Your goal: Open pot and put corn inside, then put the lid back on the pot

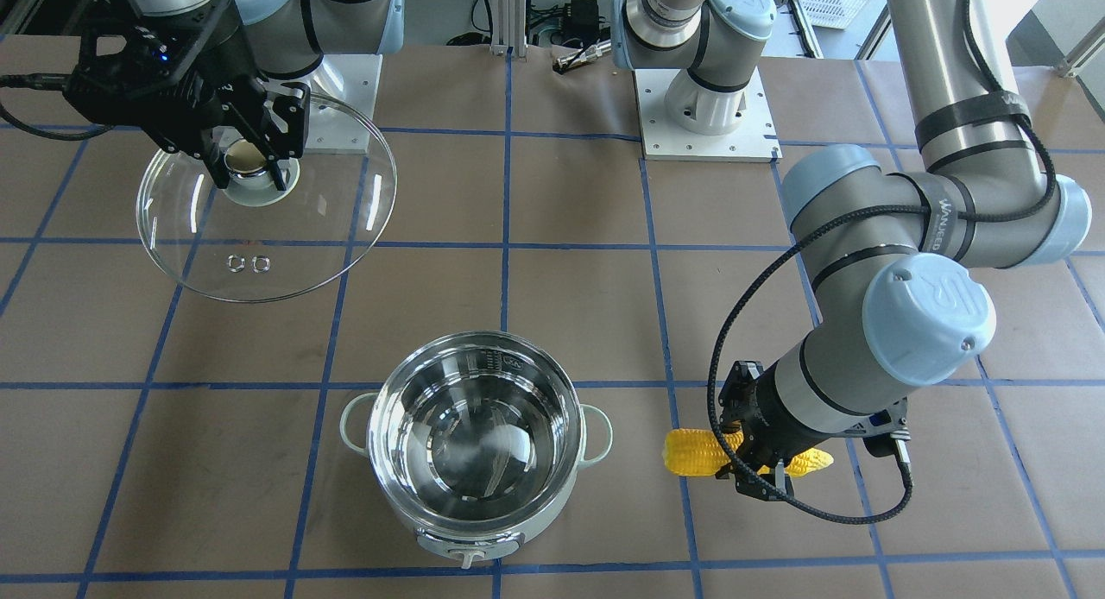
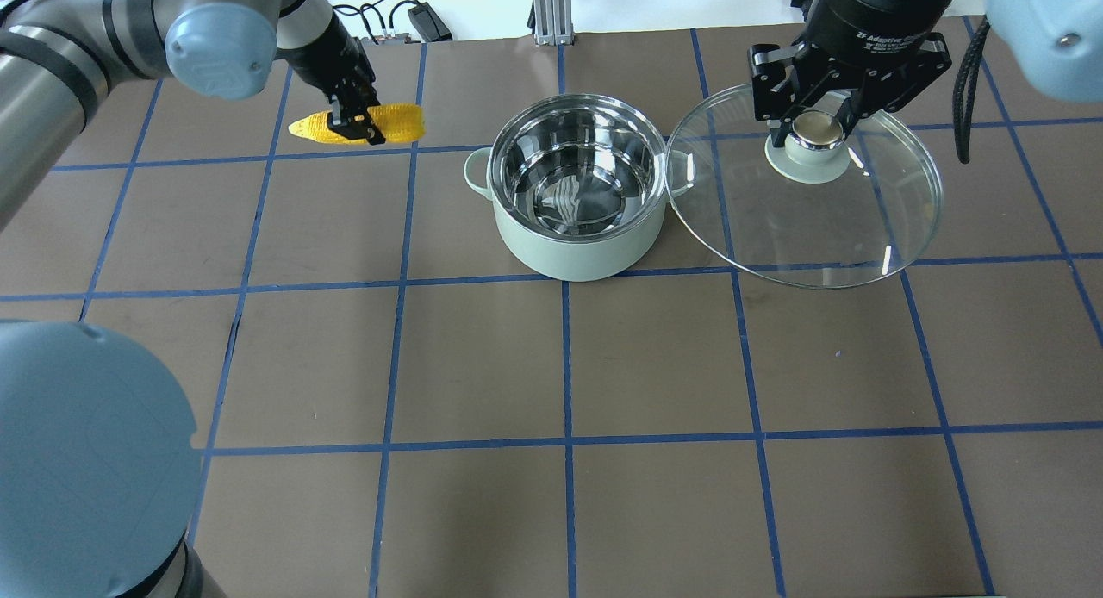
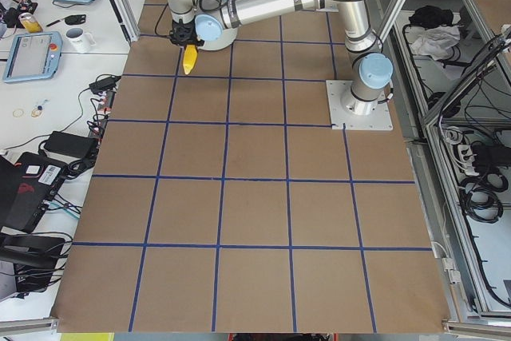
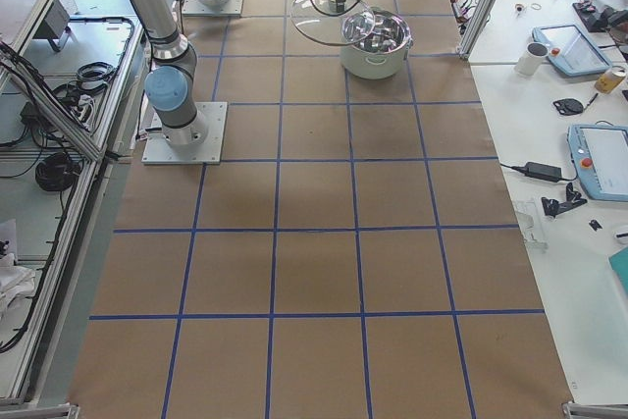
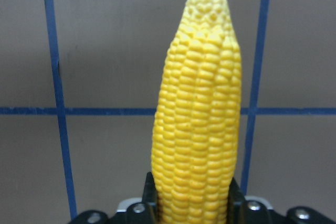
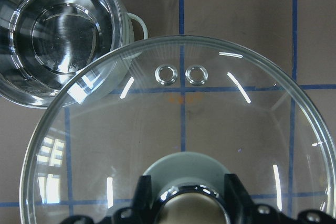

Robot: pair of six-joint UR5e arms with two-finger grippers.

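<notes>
- Brown paper covers the table [image 2: 482,365], and blue tape divides it into a grid of large squares. Aluminium frame posts stand at the edges, and the side benches hold a mug [image 4: 536,58], a tablet-like controller [image 4: 601,159] and loose cables.
- The pot [image 2: 577,189] stands open toward the far side of the table, about midway across. Its shiny steel inside holds nothing.
- The left gripper [image 2: 355,124] holds the corn [image 2: 401,122] left of the pot and well apart from it, apparently clear of the paper. The jaws are clamped across the middle of the ear, which lies level with its pointed tip facing left, away from the pot.
- The corn looks light and stiff. Its kernel ridges should resist sliding, so the mid-length hold seems sound. The ear is shorter than the pot is wide, so it can probably go in flat.
- The right gripper [image 2: 814,120] holds the lid [image 2: 801,227] up just right of the pot, with its jaws closed on the knob [image 6: 184,203]. The lid's near-left edge overlaps the pot's right handle in both the overhead and wrist views.
- Clear glass is slick, fragile and fairly heavy, and the knob is the only sensible hold. The rim could chip if it strikes the steel edge.
- One vent hole [image 6: 167,74] sits beside its twin toward the lid's far edge.
</notes>
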